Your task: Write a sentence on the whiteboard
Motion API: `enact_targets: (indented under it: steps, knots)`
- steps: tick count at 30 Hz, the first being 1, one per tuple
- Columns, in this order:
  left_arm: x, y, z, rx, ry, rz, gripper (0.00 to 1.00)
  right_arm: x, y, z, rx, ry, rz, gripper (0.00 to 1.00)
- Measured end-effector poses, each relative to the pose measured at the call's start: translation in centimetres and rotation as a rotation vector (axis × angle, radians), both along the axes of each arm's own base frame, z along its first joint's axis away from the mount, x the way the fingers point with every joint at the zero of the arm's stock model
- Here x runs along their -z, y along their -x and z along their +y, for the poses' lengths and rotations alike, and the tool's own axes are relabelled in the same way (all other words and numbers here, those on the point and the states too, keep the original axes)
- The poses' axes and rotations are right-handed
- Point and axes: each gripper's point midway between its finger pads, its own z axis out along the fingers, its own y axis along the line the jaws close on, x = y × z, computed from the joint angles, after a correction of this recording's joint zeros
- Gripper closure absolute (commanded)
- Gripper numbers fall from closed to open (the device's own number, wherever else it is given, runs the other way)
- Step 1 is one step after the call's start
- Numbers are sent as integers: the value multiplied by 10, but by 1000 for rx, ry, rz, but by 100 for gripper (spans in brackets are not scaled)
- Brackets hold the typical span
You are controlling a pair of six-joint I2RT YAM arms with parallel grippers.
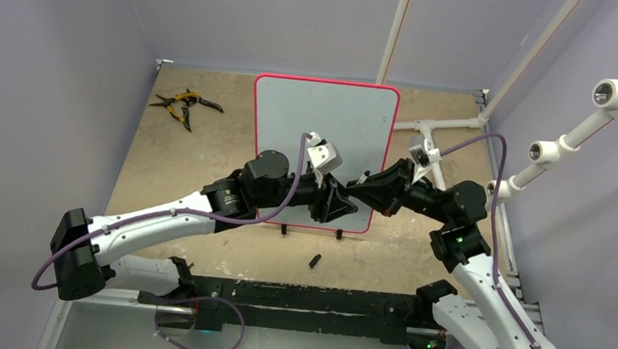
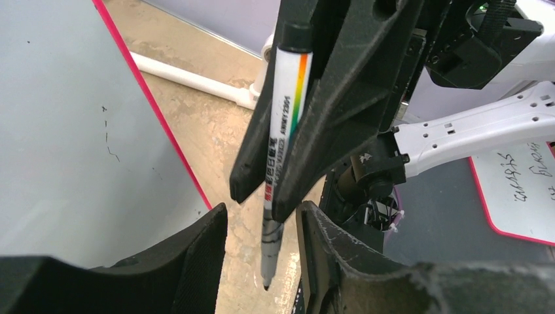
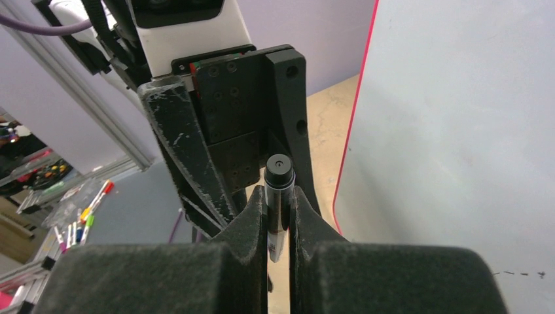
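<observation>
Handover pose in mid-air, just in front of whiteboard (image 1: pixel 327 117); board stood upright at centre of table (image 1: pixel 206 157), 12 o'clock from both bases. Surface near blank, only a few black specks (image 2: pixel 108 134); no sentence legible yet.

R gripper (image 3: pixel 278 196) was clamped on marker (image 2: pixel 288 111) barrel, bare tip pointing down; prob. held high to leave tip end free for other arm. L gripper (image 2: pixel 262 216) had fingers apart, straddling marker's lower end; gap visible either side, not gripping.

Judged: regrasp for a writing hold. Small black piece (image 1: pixel 314 261), cap?, lay at 6 o'clock of board; pliers (image 1: pixel 183 106) at 10 o'clock, not needed.
</observation>
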Motion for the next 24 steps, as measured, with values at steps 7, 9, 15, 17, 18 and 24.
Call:
enact_targets:
  steps: [7, 9, 15, 17, 18, 24]
  knots:
    - [3, 5, -4, 44, 2, -14, 100, 6, 2, 0, -10, -1, 33, 94]
    - [3, 8, -3, 56, 2, -18, 100, 8, 3, 0, -11, 6, 40, 75]
    - [20, 20, 18, 94, -107, -36, 100, 6, 5, 0, -11, 70, 47, 47]
    - [31, 25, 27, 120, -163, -44, 100, 0, 4, -1, -13, 100, 38, 46]
    - [37, 28, 30, 138, -189, -47, 100, -2, 4, -1, -17, 118, 38, 46]
    - [69, 49, 41, 284, -308, -46, 100, 9, 0, -1, -50, 257, 94, 48]
